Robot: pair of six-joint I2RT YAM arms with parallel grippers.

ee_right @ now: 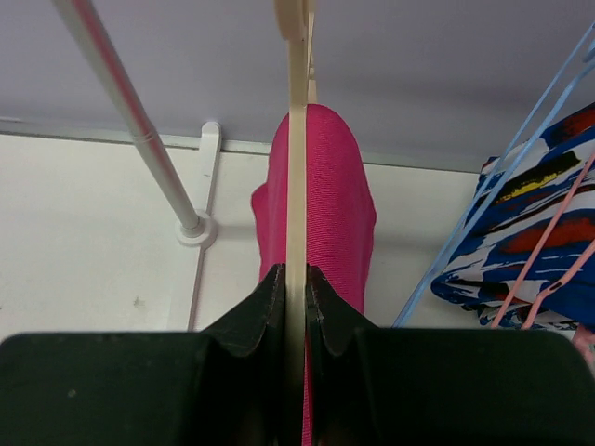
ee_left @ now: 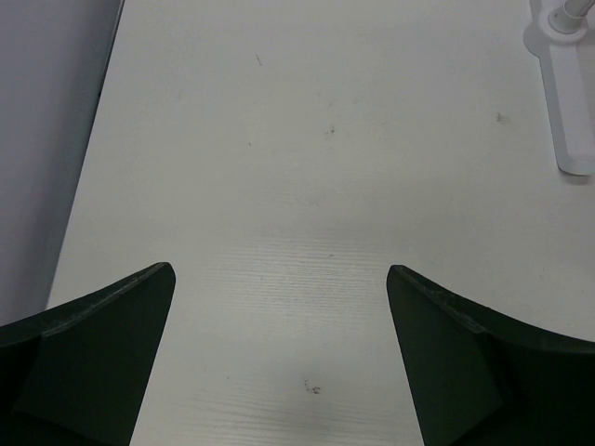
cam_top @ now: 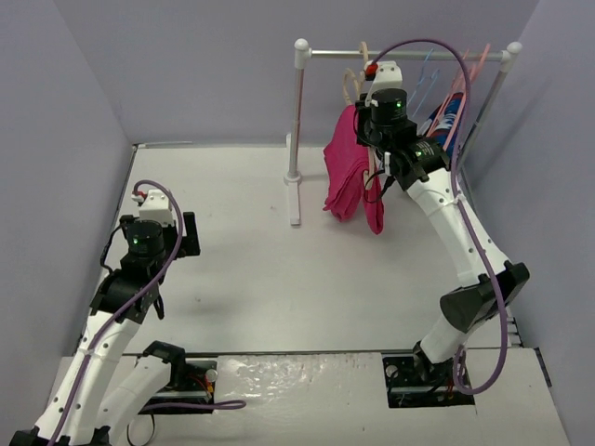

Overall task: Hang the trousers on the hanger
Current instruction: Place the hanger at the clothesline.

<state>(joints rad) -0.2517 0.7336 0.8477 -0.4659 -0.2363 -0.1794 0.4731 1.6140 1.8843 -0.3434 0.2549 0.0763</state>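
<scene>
Up at the rail (cam_top: 400,54), right gripper (ee_right: 296,279) jaws clamp the hanger (ee_right: 297,167), seemingly to steady it with the trousers (ee_right: 327,186) draped over it, while left gripper (ee_left: 279,297) hovers, jaws apart, above the worktop (ee_left: 279,139).

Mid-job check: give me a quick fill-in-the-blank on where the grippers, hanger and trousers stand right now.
1. The right gripper is ____ on the hanger.
2. The left gripper is ____ above the table, holding nothing.
3. In the right wrist view, the blue patterned garment hangs to the ____ of the trousers.
Missing words: shut; open; right.
</scene>
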